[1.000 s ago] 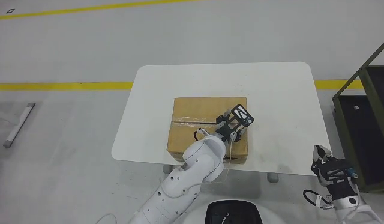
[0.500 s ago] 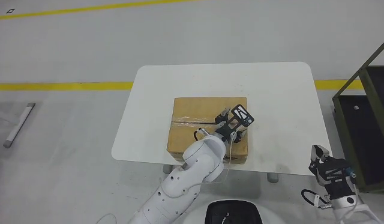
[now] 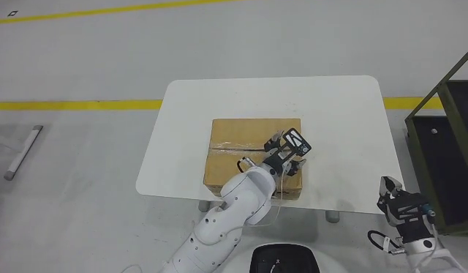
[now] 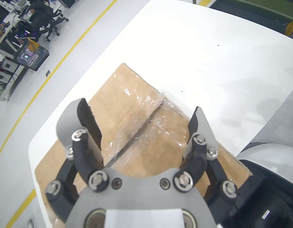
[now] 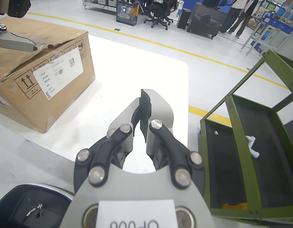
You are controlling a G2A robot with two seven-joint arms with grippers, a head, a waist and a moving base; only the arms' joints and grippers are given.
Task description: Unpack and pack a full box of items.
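Top view: taped cardboard box on worktop; left gripper hovers over its lid, jaws spread; right gripper off worktop, jaws pressed together.

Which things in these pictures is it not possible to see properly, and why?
- Contents of the cardboard box: every view, shut taped flaps cover them.
- Part of the box's near side: top view, the left arm covers it.
- Label print: right wrist view, too small.
- Whether the open left gripper touches the box: left wrist view, depth unclear.
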